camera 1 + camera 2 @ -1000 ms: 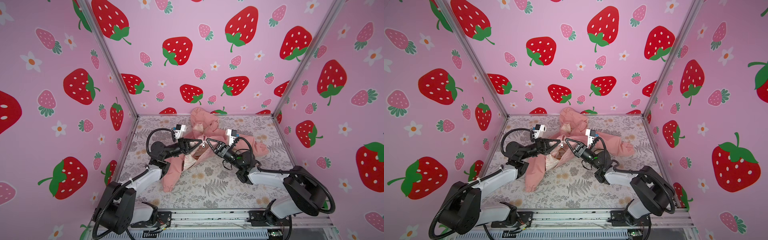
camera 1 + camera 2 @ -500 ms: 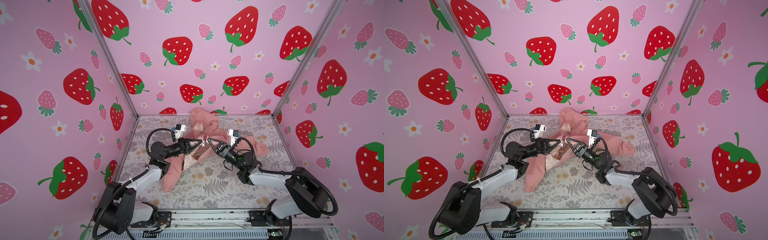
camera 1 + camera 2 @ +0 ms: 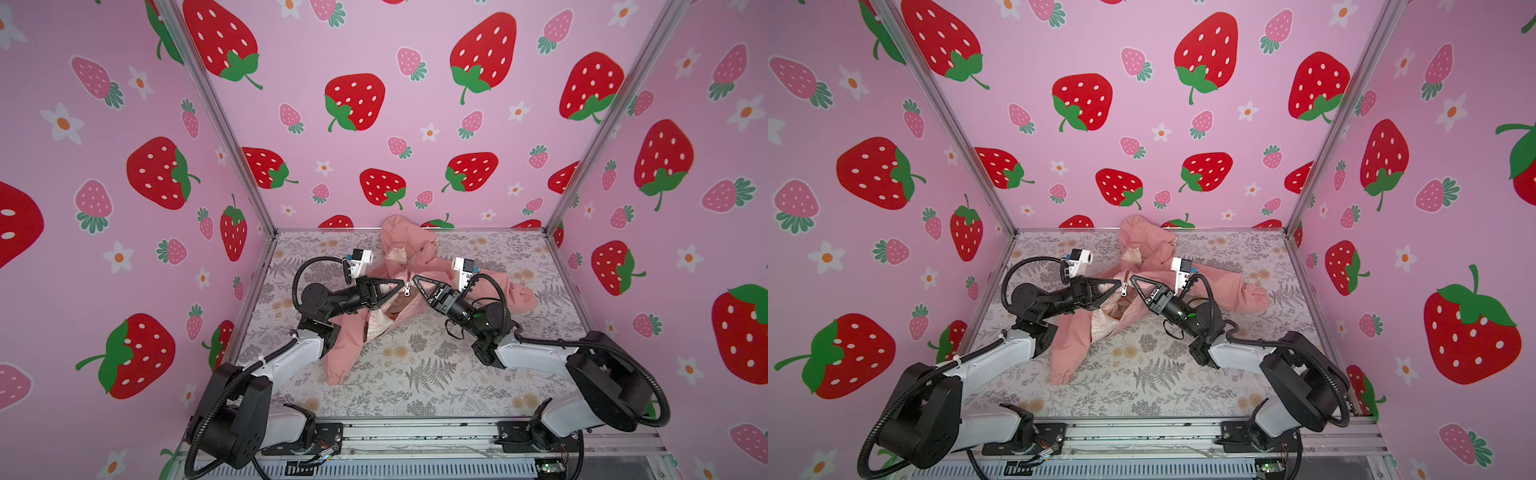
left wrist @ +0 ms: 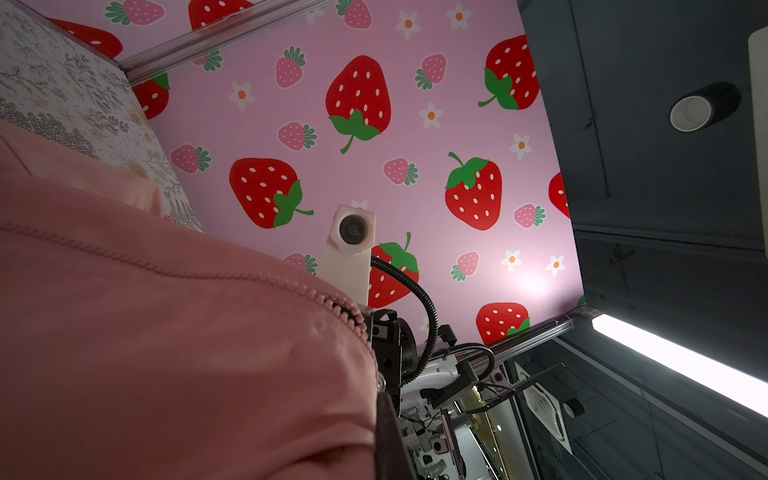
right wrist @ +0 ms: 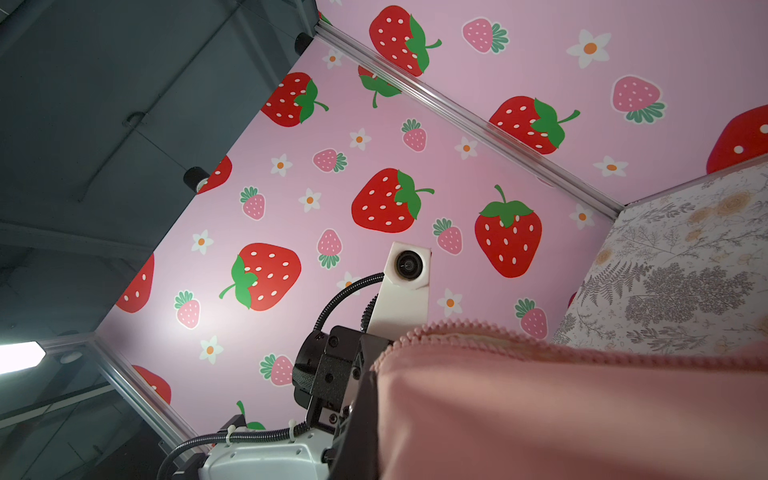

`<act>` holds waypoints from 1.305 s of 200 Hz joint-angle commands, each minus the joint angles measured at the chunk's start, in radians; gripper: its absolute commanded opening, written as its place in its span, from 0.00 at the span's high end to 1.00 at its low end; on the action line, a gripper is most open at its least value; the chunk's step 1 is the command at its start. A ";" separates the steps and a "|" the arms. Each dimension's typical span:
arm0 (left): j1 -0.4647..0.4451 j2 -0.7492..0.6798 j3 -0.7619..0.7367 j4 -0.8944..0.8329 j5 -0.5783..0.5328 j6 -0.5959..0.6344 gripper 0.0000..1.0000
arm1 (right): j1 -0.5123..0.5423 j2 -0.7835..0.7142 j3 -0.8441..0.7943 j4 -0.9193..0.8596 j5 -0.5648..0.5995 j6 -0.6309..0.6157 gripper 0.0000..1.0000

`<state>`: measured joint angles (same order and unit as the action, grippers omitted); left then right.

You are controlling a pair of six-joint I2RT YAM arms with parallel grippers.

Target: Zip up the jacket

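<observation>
So the jacket [image 3: 405, 239] is soft matt cloth, smooth up close, with chunky plastic-looking zipper teeth [image 4: 307, 291] and a small shiny metal pull [image 3: 407, 289]. Under the jacket, the table cover [image 3: 436, 386] looks like matt printed fabric. The walls [image 3: 395, 137] behind the jacket are smooth print with a slight sheen, held by brushed metal posts [image 3: 230, 141]. At the jacket's zipper the left gripper [image 3: 401, 284] and right gripper [image 3: 417, 279] are matt black plastic, and the arm shells [image 3: 291, 357] are glossy white.
</observation>
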<state>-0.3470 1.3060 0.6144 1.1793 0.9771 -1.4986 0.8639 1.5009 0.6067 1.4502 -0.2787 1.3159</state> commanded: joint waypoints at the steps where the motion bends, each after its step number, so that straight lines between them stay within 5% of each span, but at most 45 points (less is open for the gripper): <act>1: -0.003 -0.007 0.037 0.091 0.026 -0.027 1.00 | 0.000 0.001 0.032 0.110 -0.017 0.017 1.00; 261: -0.009 0.028 0.042 0.158 0.021 -0.065 1.00 | 0.000 -0.033 0.012 0.135 0.004 -0.003 1.00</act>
<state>-0.3519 1.3334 0.6144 1.2461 0.9771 -1.5417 0.8639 1.4948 0.6067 1.4620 -0.2703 1.3121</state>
